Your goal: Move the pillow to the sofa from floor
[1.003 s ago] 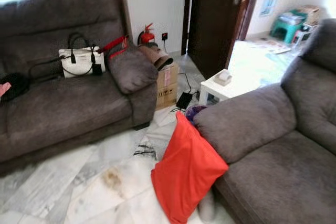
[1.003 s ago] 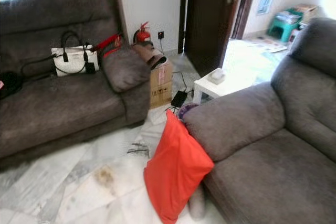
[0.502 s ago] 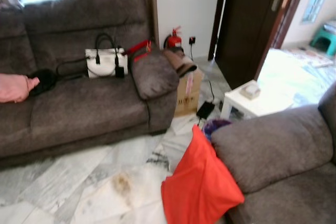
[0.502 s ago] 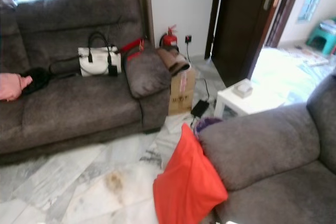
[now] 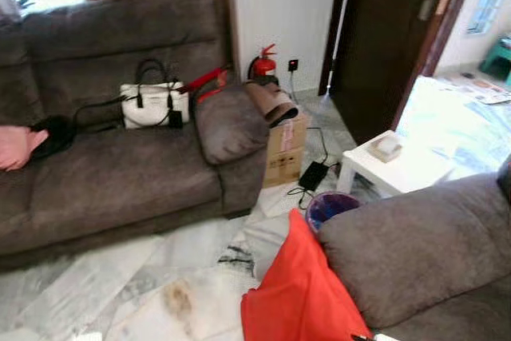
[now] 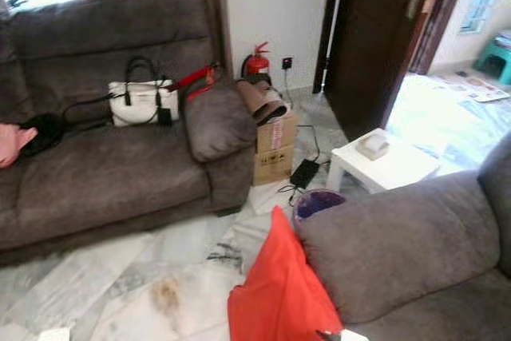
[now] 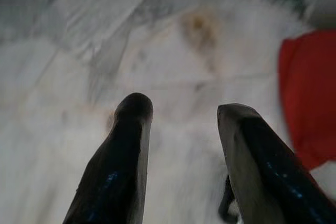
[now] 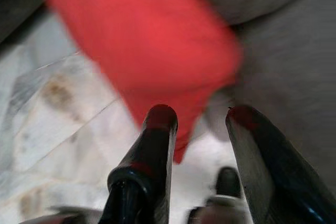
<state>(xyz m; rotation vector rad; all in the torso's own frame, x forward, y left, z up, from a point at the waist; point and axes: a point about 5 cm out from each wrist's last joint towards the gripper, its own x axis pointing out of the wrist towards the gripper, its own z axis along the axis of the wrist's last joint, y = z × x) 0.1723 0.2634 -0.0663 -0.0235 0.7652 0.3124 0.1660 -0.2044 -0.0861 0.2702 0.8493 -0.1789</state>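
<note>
Marble floor [image 5: 120,293]: pillow [image 5: 299,293] against sofa [image 5: 407,245], seemingly unheld; both grippers' fingers [image 8: 152,150] [image 7: 126,145] spread.

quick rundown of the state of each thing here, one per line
red pillow: on the floor, leaning against the right sofa, not gripped
left gripper: open, over bare floor tiles
right gripper: open, facing the pillow
white handbag: upright on the left sofa
cardboard box: closed, with things on top
dark door: open
</note>
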